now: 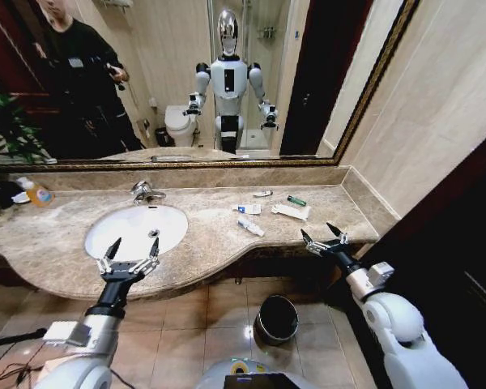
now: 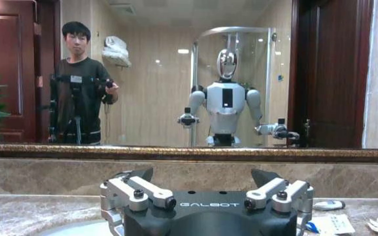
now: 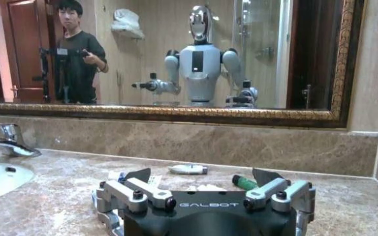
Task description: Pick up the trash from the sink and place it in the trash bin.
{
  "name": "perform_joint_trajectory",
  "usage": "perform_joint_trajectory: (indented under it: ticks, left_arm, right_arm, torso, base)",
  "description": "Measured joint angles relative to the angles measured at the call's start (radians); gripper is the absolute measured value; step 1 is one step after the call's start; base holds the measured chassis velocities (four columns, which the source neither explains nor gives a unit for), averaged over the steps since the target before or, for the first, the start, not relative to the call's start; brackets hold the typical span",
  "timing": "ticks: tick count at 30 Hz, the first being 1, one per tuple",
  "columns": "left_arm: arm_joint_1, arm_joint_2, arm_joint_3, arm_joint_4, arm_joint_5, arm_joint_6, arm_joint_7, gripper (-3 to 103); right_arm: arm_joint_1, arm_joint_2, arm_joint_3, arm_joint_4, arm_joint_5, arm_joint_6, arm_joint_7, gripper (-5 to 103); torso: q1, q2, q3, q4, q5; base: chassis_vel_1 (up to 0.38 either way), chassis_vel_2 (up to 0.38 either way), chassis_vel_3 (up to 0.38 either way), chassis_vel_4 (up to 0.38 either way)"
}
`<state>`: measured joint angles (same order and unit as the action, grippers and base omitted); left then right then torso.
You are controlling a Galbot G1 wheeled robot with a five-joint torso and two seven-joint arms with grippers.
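Your left gripper (image 1: 130,251) has its jaws spread apart and empty, hovering over the near rim of the sink (image 1: 97,223); your right gripper (image 1: 324,236) is likewise wide open with nothing between the jaws, held at the near right edge of the countertop (image 1: 202,235). Just beyond and to the left of that right gripper you have the trash lying on the marble, to the right of the basin: a white tube (image 1: 251,227) nearest, a white sachet with blue marks (image 1: 248,209) behind it, a larger white sachet (image 1: 291,212) to its right, and farthest back a small white tube (image 1: 262,194) and the green tube (image 1: 296,200). The trash bin (image 1: 276,319) stands on the tiled floor below the counter, between your arms.
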<state>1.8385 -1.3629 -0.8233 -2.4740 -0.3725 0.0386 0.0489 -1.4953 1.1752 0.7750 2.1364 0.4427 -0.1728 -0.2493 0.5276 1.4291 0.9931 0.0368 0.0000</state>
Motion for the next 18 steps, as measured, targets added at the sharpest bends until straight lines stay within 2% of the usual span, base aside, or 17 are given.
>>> perform_joint_trajectory:
  ticks: [18]
  left_arm:
    - [0.0,0.0,0.0,0.0,0.0,0.0,0.0,100]
  right_arm:
    - [0.018,-0.014,-0.013,-0.006,0.023,-0.017,0.007,100]
  torso:
    - [0.0,0.0,0.0,0.0,0.0]
  base:
    - [0.0,0.0,0.0,0.0]
